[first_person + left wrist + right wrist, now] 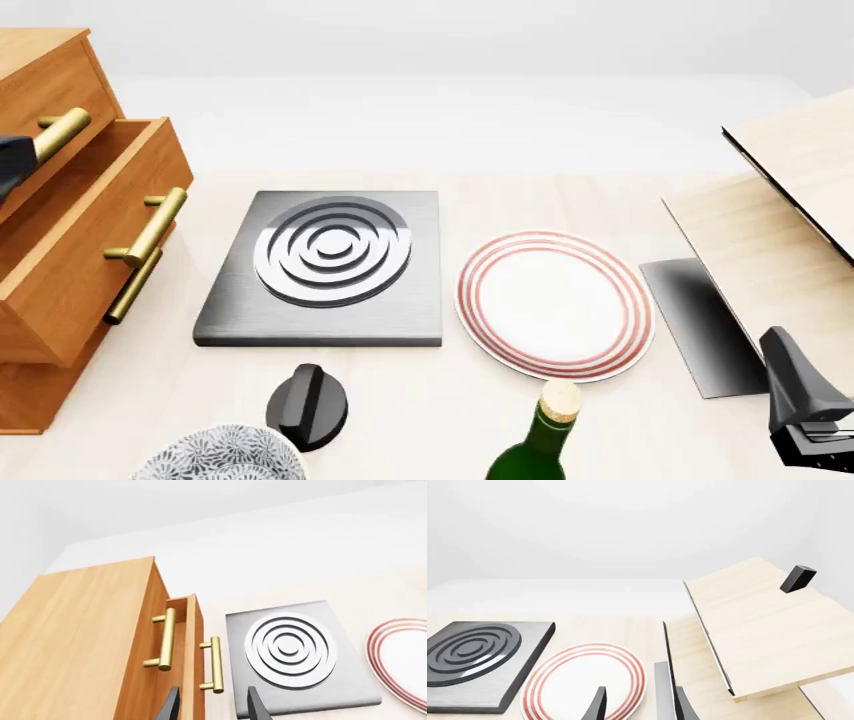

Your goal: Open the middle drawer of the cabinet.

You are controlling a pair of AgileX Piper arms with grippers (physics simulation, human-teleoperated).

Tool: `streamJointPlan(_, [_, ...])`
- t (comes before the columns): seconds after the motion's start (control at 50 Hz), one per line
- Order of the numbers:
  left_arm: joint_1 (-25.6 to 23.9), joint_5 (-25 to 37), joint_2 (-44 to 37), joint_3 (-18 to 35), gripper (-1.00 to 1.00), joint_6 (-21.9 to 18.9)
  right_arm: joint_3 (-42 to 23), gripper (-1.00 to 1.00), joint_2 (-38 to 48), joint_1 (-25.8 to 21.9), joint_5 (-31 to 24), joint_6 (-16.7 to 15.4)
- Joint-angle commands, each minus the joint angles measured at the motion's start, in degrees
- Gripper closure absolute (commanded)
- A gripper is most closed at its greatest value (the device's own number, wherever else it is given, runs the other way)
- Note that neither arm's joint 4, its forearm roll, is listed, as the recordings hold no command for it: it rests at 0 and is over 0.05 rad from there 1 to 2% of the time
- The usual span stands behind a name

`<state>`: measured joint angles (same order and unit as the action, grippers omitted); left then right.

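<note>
Middle drawer (83, 240) stands pulled out from the cabinet (40, 75) at the table's left.

Left gripper (212, 705) hangs released near its brass handle (144, 228); right gripper (639, 705) idles, fingers apart, grasping nothing.

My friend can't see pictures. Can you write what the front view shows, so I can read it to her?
A wooden cabinet stands at the left with its middle drawer pulled out. On the table beside it lie a grey hob, a red-rimmed plate, a black knob and a green bottle. The right hand sits low at the right, touching nothing.
</note>
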<state>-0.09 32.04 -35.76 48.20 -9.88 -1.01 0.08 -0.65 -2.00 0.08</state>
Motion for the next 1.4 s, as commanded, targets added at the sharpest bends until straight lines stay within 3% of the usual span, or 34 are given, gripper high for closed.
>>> streamJointPlan(0.02, [0.66,-1.62,-0.9,-1.31,-1.0,1.24,0.3,-1.0,0.04,0.24,0.55,-0.05])
streamJointPlan(1.4, [6.53,-10.2,-8.13,-7.34,-1.0,5.38,0.3,-1.0,0.04,0.23,0.55,-0.04])
